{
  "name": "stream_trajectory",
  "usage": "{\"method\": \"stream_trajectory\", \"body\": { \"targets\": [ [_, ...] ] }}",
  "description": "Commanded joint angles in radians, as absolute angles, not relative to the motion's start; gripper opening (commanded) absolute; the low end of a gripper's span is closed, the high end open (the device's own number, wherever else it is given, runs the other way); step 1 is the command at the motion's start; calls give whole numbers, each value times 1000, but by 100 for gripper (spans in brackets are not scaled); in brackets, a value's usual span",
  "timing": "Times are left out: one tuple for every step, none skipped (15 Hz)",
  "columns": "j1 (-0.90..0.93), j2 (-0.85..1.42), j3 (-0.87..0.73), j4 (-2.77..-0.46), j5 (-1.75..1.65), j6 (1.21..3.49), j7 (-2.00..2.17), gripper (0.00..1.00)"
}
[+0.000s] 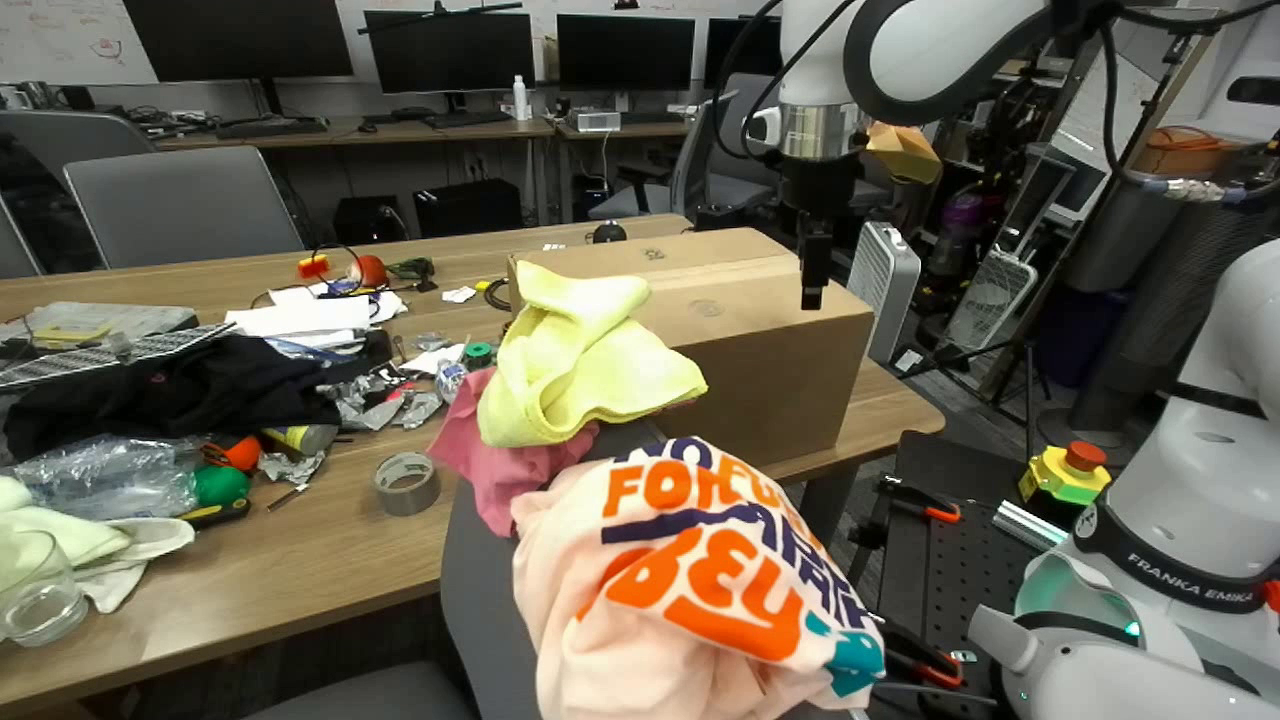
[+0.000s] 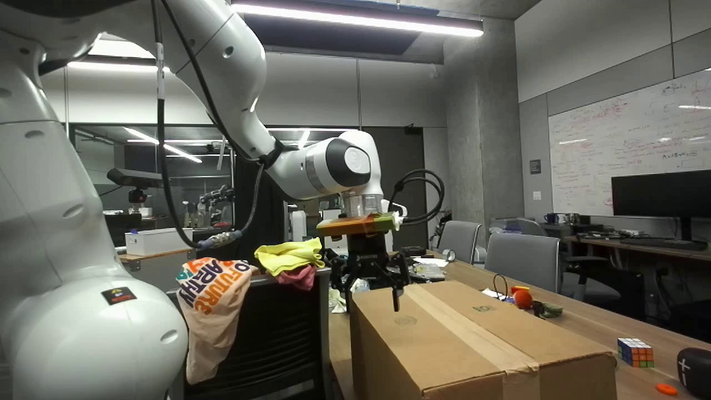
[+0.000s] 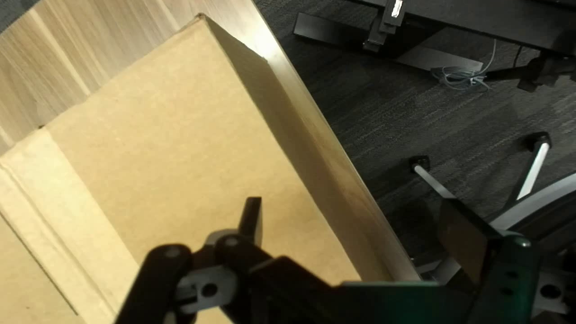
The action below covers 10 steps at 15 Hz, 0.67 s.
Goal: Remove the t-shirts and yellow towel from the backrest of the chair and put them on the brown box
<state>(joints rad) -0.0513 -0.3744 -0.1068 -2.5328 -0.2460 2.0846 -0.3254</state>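
Observation:
A yellow towel [image 1: 590,365] lies on top of the chair backrest [image 1: 480,600], over a pink cloth [image 1: 490,455] that looks like a t-shirt. A peach t-shirt with orange and navy lettering [image 1: 690,590] hangs over the same backrest. In an exterior view the towel [image 2: 290,254], pink cloth [image 2: 298,277] and peach t-shirt [image 2: 214,308] also show. The brown box [image 1: 780,395] stands closed on the table, bare on top; the wrist view shows its top [image 3: 180,135]. My gripper [image 2: 372,297] is open and empty above the box's edge; its fingers are wide apart in the wrist view [image 3: 357,227].
The wooden table [image 1: 350,560] holds clutter on the far side of the chair: a tape roll [image 1: 407,483], black cloth [image 1: 190,390], a glass [image 1: 38,590]. A Rubik's cube [image 2: 635,353] sits beside the box. The table edge [image 3: 333,139] runs close along the box.

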Motion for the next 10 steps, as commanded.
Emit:
{"method": "stream_trajectory", "body": {
  "targets": [
    [-6,-441,-67,-2536,-207,2047,-312,100],
    [15,-459,-52,-2537,-181,2037,-303,100],
    [27,-473,-37,-2535,-170,2024,-295,100],
    [47,-489,-19,-2536,-145,2018,-276,100],
    [62,-502,-10,-2532,-119,2006,-266,100],
    [83,-514,2,-2530,-91,1997,-265,100],
    [102,-520,13,-2527,-67,1990,-260,100],
    [121,-521,26,-2528,-46,1996,-251,100],
    [137,-528,38,-2523,-31,1987,-245,100],
    [155,-524,50,-2522,-13,1993,-241,100]
  ]
}}
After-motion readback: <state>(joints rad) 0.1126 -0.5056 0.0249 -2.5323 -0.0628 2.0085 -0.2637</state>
